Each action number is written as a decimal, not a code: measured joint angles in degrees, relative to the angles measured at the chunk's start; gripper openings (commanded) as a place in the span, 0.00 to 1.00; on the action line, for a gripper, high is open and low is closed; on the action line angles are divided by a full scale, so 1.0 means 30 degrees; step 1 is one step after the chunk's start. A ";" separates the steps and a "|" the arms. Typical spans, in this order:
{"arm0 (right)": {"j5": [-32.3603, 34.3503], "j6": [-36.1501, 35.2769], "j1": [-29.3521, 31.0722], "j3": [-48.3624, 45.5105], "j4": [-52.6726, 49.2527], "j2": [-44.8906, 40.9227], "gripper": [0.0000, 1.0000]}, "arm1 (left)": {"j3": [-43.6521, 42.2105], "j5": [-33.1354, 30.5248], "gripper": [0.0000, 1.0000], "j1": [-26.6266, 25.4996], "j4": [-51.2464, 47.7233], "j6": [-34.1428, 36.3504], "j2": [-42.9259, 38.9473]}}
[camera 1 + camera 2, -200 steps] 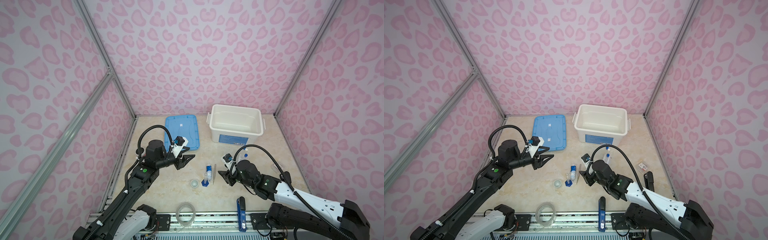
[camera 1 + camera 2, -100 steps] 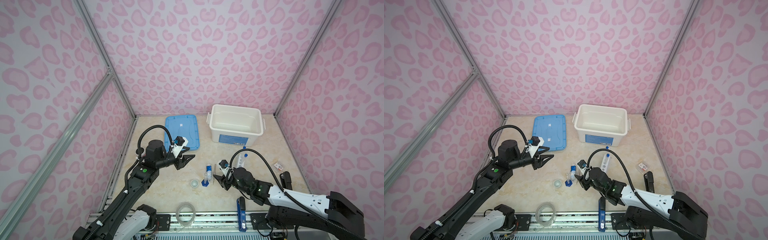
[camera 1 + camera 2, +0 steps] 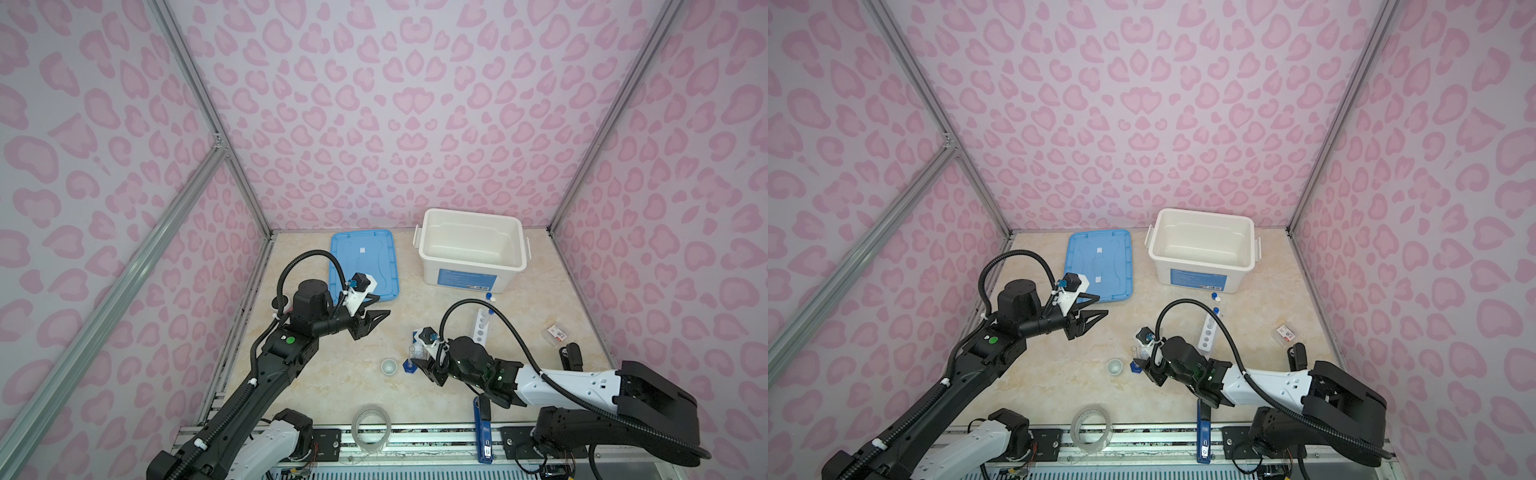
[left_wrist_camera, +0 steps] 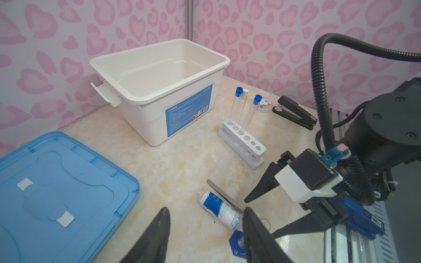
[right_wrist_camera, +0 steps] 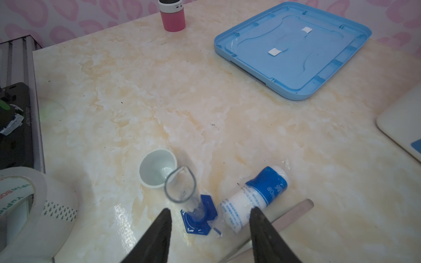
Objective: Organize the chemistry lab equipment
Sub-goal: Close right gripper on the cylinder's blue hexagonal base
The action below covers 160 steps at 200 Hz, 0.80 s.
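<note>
Plastic makes up most of what sits before the black tapered jaws of the right gripper [image 5: 210,210], which stand parted and hold nothing: a clear spouted measuring cylinder on a blue hexagonal base [image 5: 192,205] stands upright just ahead of the gap, and a small white bottle with a blue printed label [image 5: 255,198] lies on its side beside that base, its end under one jaw tip, though contact cannot be told. A small round white dish [image 5: 157,168], smooth and glossy, rests just beyond the cylinder, and flat metal tweezers [image 5: 293,211] lie past the bottle, outside the gap. All rest on the shiny cream marble-patterned surface [image 5: 205,102]. A clear tape roll [image 5: 22,205] lies off to the outer side of the other jaw; a pale blue plastic lid [image 5: 293,47] lies well beyond. The left gripper [image 4: 206,209] hangs above the surface, jaws open and empty, forearm level; far ahead of it three thin clear capped test tubes [image 4: 235,107] stand in a white plastic rack with a row of holes [image 4: 238,145], near a deep white plastic tub [image 4: 141,113] and a black stapler [image 4: 296,112]. The right arm reaches low, wrist tipped down.
</note>
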 measured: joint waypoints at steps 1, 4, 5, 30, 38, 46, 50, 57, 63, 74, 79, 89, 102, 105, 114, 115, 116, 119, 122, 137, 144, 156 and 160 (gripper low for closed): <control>-0.0022 -0.0029 0.0000 0.0022 0.0080 0.0051 0.54 | 0.0000 0.0000 0.54 0.0000 -0.0007 0.0007 0.0000; -0.0058 -0.0073 0.0000 0.0051 0.0138 0.0138 0.54 | 0.0000 -0.0007 0.54 0.0000 -0.0036 0.0007 0.0000; -0.0066 -0.0080 0.0000 0.0058 0.0160 0.0160 0.54 | 0.0000 -0.0007 0.54 0.0000 -0.0051 0.0007 0.0000; -0.0357 -0.0204 0.0007 0.0386 0.0634 0.0984 0.52 | 0.0000 -0.0073 0.54 0.0000 -0.0073 0.0058 0.0000; -0.0401 -0.0342 0.0022 0.0539 0.0823 0.1297 0.52 | 0.0000 -0.0073 0.54 0.0000 -0.0073 0.0066 0.0029; -0.0510 -0.0342 0.0022 0.0663 0.1020 0.1537 0.51 | 0.0000 -0.0102 0.54 0.0000 -0.0087 0.0066 0.0051; -0.0590 -0.0386 0.0022 0.0729 0.1129 0.1654 0.51 | 0.0000 -0.0138 0.54 0.0000 -0.0102 0.0066 0.0058; -0.0707 -0.0466 0.0022 0.0831 0.1246 0.1821 0.50 | 0.0000 -0.0146 0.54 0.0000 -0.0109 0.0066 0.0066; -0.0794 -0.0466 0.0022 0.0918 0.1319 0.1960 0.49 | 0.0000 -0.0160 0.54 0.0000 -0.0109 0.0066 0.0073; -0.0852 -0.0466 0.0022 0.1086 0.1406 0.2229 0.47 | 0.0000 -0.0197 0.54 0.0000 -0.0109 0.0066 0.0102; -0.0860 -0.0459 0.0029 0.1144 0.1428 0.2346 0.46 | 0.0000 -0.0204 0.54 0.0000 -0.0109 0.0066 0.0109; -0.0911 -0.0466 0.0036 0.1217 0.1494 0.2484 0.45 | 0.0000 -0.0211 0.54 0.0000 -0.0124 0.0073 0.0117; -0.0903 -0.0459 0.0080 0.1246 0.1537 0.2543 0.42 | 0.0000 -0.0219 0.54 0.0000 -0.0124 0.0095 0.0146; -0.0903 -0.0466 0.0087 0.1246 0.1537 0.2543 0.41 | 0.0000 -0.0219 0.54 0.0000 -0.0124 0.0124 0.0153; -0.0896 -0.0466 0.0109 0.1246 0.1537 0.2543 0.38 | 0.0000 -0.0226 0.53 0.0000 -0.0124 0.0204 0.0175; -0.0896 -0.0466 0.0109 0.1246 0.1537 0.2543 0.38 | 0.0000 -0.0226 0.53 0.0000 -0.0124 0.0204 0.0175; -0.0903 -0.0466 0.0109 0.1246 0.1537 0.2543 0.38 | 0.0000 -0.0226 0.53 0.0000 -0.0124 0.0204 0.0182; -0.0896 -0.0466 0.0109 0.1246 0.1537 0.2543 0.37 | 0.0000 -0.0226 0.53 0.0000 -0.0124 0.0204 0.0182; -0.0889 -0.0466 0.0109 0.1246 0.1537 0.2543 0.36 | 0.0000 -0.0219 0.53 0.0000 -0.0124 0.0204 0.0189; -0.0823 -0.0481 0.0109 0.1253 0.1537 0.2506 0.32 | 0.0000 -0.0219 0.53 0.0000 -0.0124 0.0204 0.0219; -0.0758 -0.0503 0.0109 0.1275 0.1530 0.2484 0.30 | 0.0000 -0.0219 0.53 0.0000 -0.0124 0.0204 0.0233; -0.0685 -0.0503 0.0109 0.1333 0.1530 0.2484 0.27 | 0.0000 -0.0219 0.53 0.0000 -0.0124 0.0204 0.0248; -0.0670 -0.0510 0.0109 0.1355 0.1530 0.2484 0.26 | 0.0000 -0.0226 0.53 0.0000 -0.0124 0.0204 0.0248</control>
